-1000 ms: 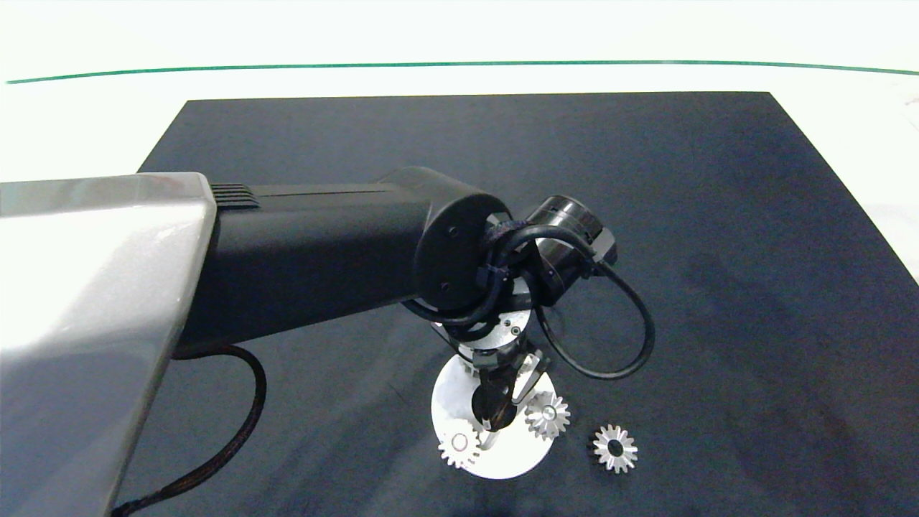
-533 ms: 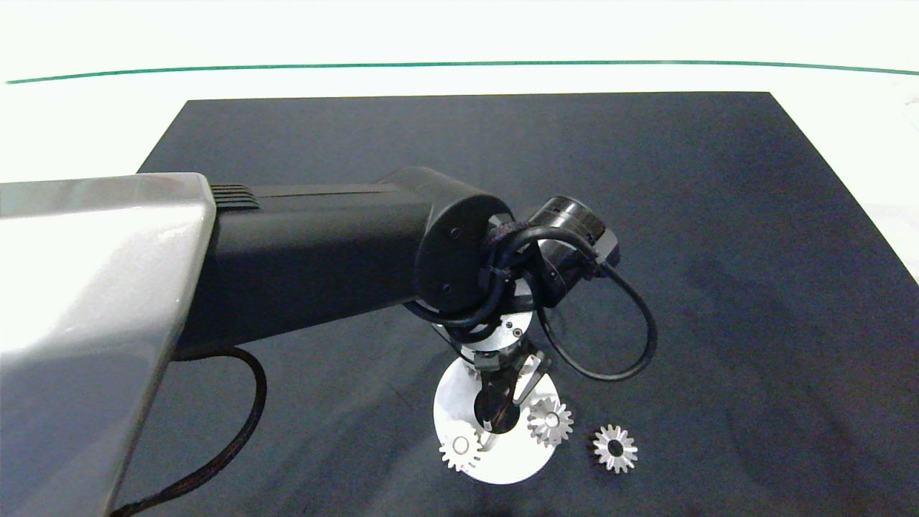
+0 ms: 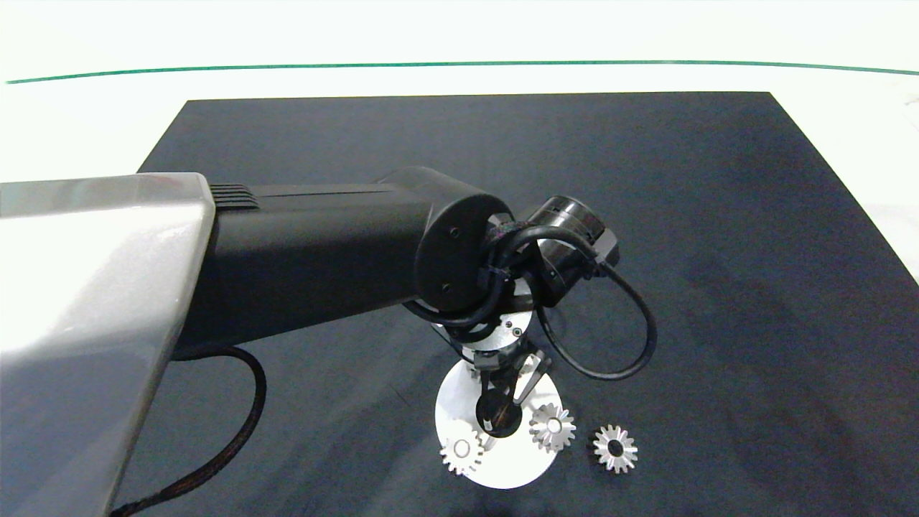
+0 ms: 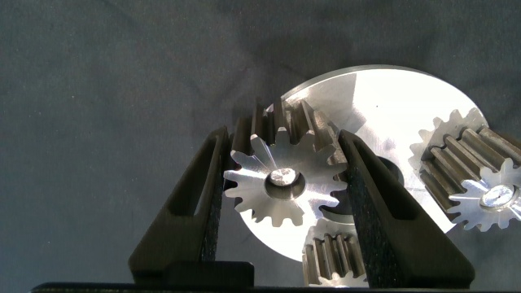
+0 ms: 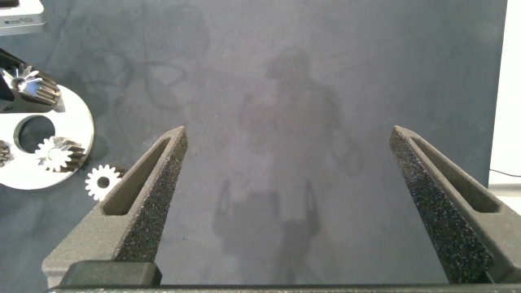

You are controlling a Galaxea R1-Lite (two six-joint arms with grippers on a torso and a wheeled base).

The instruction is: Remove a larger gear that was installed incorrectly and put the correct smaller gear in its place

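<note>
Contact on the larger gear [image 4: 281, 179]: the left tool [image 4: 282, 137] has its two fingers [image 4: 370, 203] pressed against opposite sides of the toothed rim, clenched on it where it sits on its pin at the edge of the round silver plate [image 4: 391, 106]. The wrist view shows the grip straddling the gear's width. That makes sense, since squeezing across the teeth gives the pads something to bite on and leaves the gear free to rise straight up off the pin.

From the head camera the left arm reaches in over the dark mat [image 3: 718, 251] and its wrist hides the gripped gear almost entirely. Two other gears [image 3: 459, 451] [image 3: 552, 426] stand on the plate's near side, clear of the fingers, so the grasp looks clean.

The smaller gear [image 3: 614, 449], the one with the wide dark bore, lies flat on the mat just beside the plate, apart from it, and is untouched so far. It looks parked close by so the swap is a short trip.

The right tool [image 5: 289, 134] is released, fingers spread wide, and hangs over bare mat well apart from the plate, out of the way. It does not show in the head view.

My call: the removal is only at the grasp stage and the lift comes next. A tilted pull could bind the gear on its pin or drag the plate across the tabletop.
</note>
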